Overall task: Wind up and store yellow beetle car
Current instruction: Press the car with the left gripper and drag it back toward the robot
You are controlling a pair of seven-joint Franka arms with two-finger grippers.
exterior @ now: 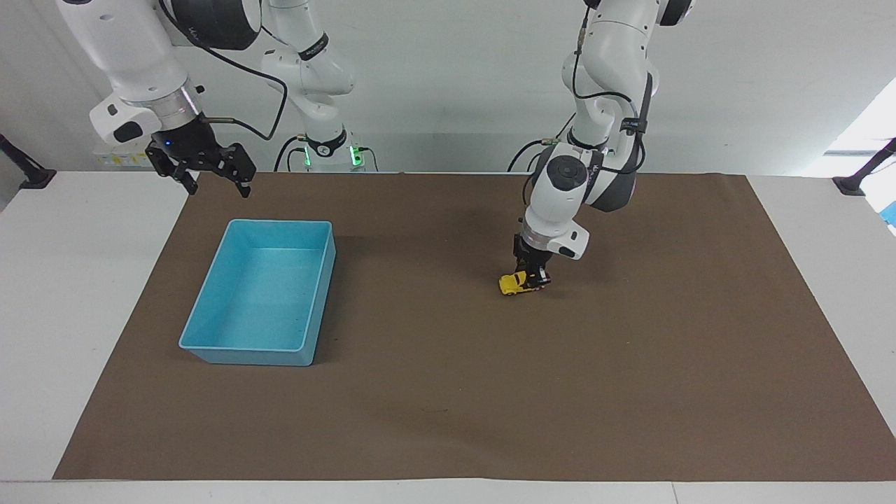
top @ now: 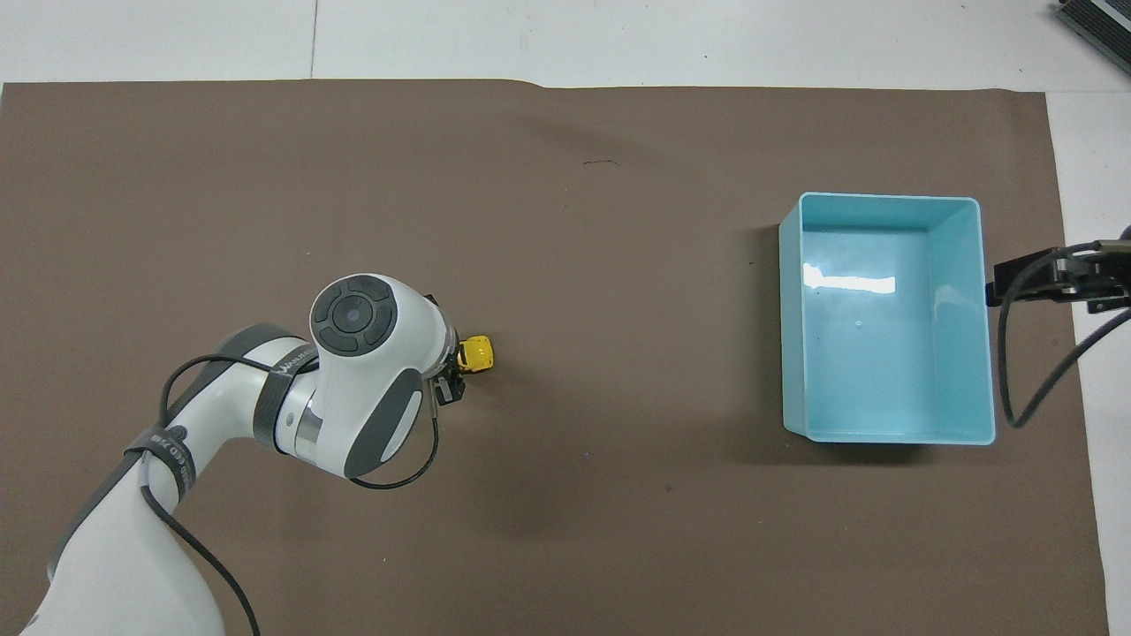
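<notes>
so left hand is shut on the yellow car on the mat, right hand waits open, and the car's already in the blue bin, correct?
Not quite: the yellow car is not in the blue bin; the bin holds nothing. The facing view shows the left hand shut on the car on the brown mat, toward the left arm's end. The right hand waits open.

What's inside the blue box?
Nothing shows inside the blue box: only its bare, shiny floor. No corner is covered. The yellow beetle car is out on the brown mat, clamped in the left gripper. The right gripper hangs open beside the box.
</notes>
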